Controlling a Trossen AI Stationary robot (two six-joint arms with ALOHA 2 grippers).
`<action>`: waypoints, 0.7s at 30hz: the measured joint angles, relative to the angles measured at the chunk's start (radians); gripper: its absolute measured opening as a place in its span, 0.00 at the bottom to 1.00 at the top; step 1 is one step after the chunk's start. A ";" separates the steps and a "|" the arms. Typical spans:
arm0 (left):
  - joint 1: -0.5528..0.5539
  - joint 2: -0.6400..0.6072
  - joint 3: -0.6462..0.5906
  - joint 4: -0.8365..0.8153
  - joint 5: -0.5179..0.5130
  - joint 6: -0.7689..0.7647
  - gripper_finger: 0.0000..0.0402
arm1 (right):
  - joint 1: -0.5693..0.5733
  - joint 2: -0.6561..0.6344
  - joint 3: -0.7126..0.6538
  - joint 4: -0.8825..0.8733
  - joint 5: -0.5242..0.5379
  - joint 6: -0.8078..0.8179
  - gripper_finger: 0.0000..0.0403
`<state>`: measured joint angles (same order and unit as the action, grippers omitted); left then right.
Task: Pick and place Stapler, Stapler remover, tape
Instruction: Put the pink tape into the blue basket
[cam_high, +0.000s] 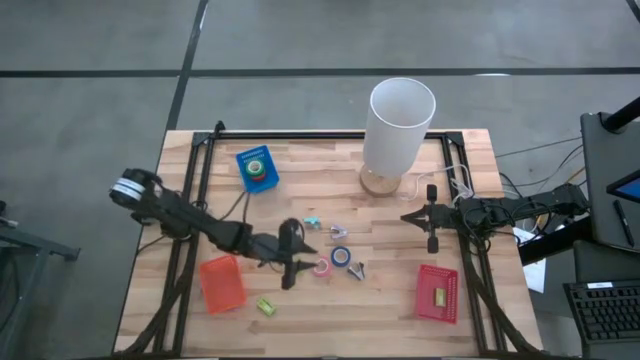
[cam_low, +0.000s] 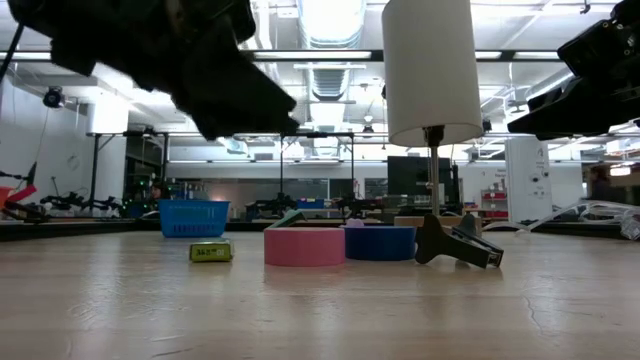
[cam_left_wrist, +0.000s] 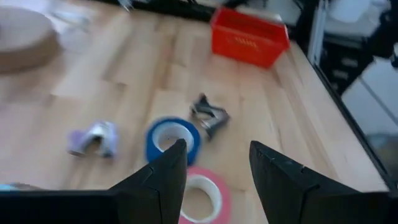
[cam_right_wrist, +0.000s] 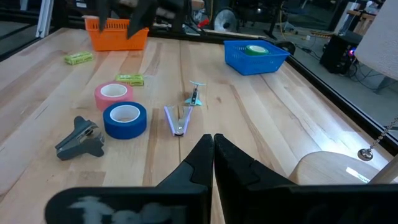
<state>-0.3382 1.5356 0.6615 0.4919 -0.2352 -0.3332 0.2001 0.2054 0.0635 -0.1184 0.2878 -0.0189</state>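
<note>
So the left gripper (cam_high: 291, 268) is hovering over the middle of the table with its fingers spread and nothing between them, right above the pink tape roll (cam_left_wrist: 202, 196), which lies flat on the wood. The blue tape roll (cam_left_wrist: 172, 138) is touching or nearly touching it on one side, and the dark staple remover (cam_left_wrist: 209, 116) lies just beyond the blue one.

My guess is the pink roll is the pick in hand. To do it well I'd drop straight down with one finger inside the pale core and the other outside the wall, or else straddle the whole ring, but either way keep clear of the blue roll so it doesn't get shoved along. It's flat and light, so close gently and lift straight up.

Right gripper (cam_right_wrist: 213, 144) is parked over by the lamp base (cam_high: 383, 181), fingers pressed together on nothing.

Containers:
- blue basket (cam_high: 257, 168) at the far left side has a green roll (cam_high: 257, 166) in it
- orange basket (cam_high: 222, 282) at the near left looks empty from above
- red basket (cam_high: 437, 292) at the near right holds a small yellow-green block (cam_high: 438, 294)

Another yellow-green block (cam_high: 266, 306) lies loose near the orange basket, and two small clip-like things (cam_right_wrist: 185, 109) are farther back; can't tell what they are
</note>
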 joint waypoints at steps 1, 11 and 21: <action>-0.008 0.027 0.006 0.019 0.000 0.000 0.44 | 0.000 0.000 0.000 0.000 0.000 0.000 0.02; -0.035 0.209 0.181 -0.138 0.051 -0.028 0.44 | 0.000 0.000 0.000 0.000 0.000 0.000 0.02; -0.038 0.284 0.288 -0.338 0.030 -0.040 0.44 | 0.000 0.001 0.000 0.000 0.000 0.000 0.02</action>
<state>-0.3767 1.8191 0.9498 0.1537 -0.2048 -0.3735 0.1998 0.2060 0.0635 -0.1185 0.2878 -0.0190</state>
